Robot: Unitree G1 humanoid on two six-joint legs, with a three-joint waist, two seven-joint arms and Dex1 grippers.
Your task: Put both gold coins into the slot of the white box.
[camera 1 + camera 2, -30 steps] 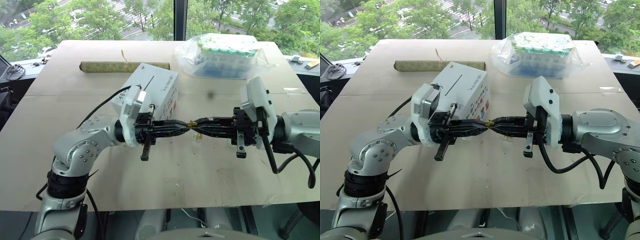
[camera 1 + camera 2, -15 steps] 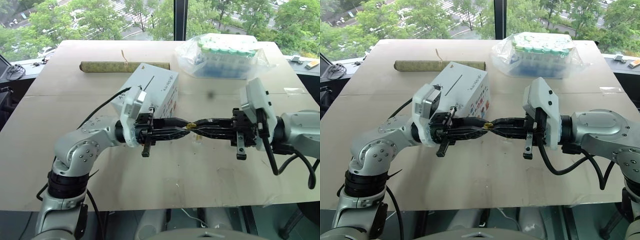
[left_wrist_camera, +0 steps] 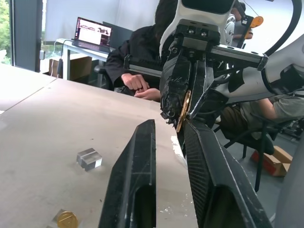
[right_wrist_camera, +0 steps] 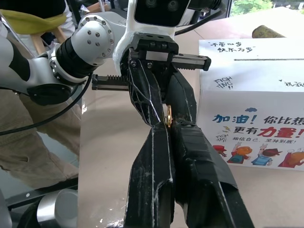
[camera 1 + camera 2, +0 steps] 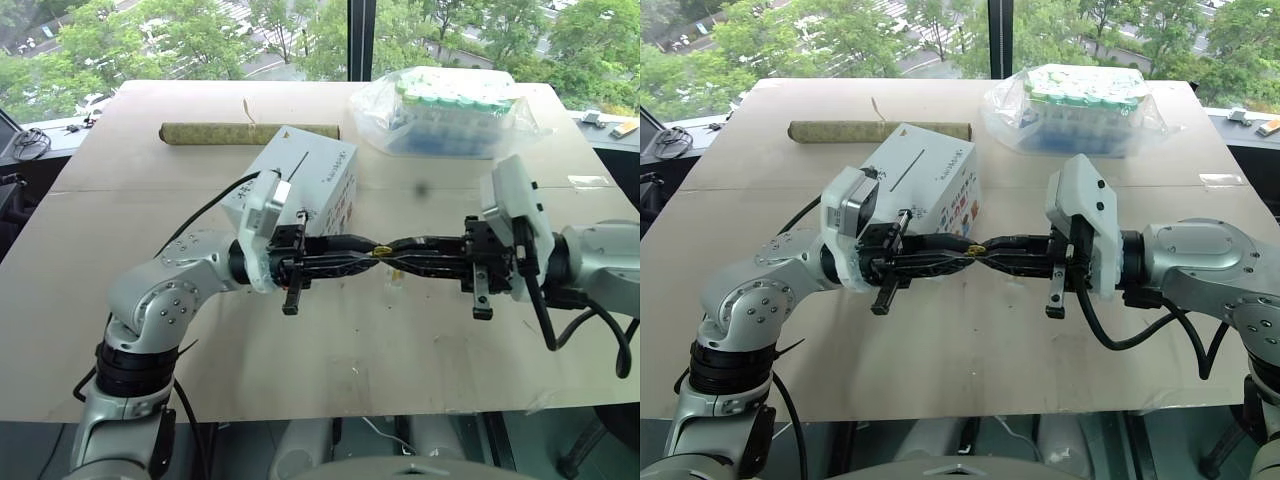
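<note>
We count two gold coins (image 3: 184,110) (image 3: 67,220), one white box (image 5: 305,178), two clear holders (image 3: 89,158) beside the box.

Both arms were smooth silver-grey metal, built from rounded joint housings; the left arm's elbow housing (image 5: 163,308) carried a ring of small dark screws. A white moulded plastic wrist housing (image 5: 262,232) sat behind the left tool (image 5: 372,254), and a matching white housing (image 5: 513,226) behind the right tool (image 5: 388,250). Each tool had two long black fingers on a black toothed rail. Black cables (image 5: 205,209) looped from each wrist housing.
</note>
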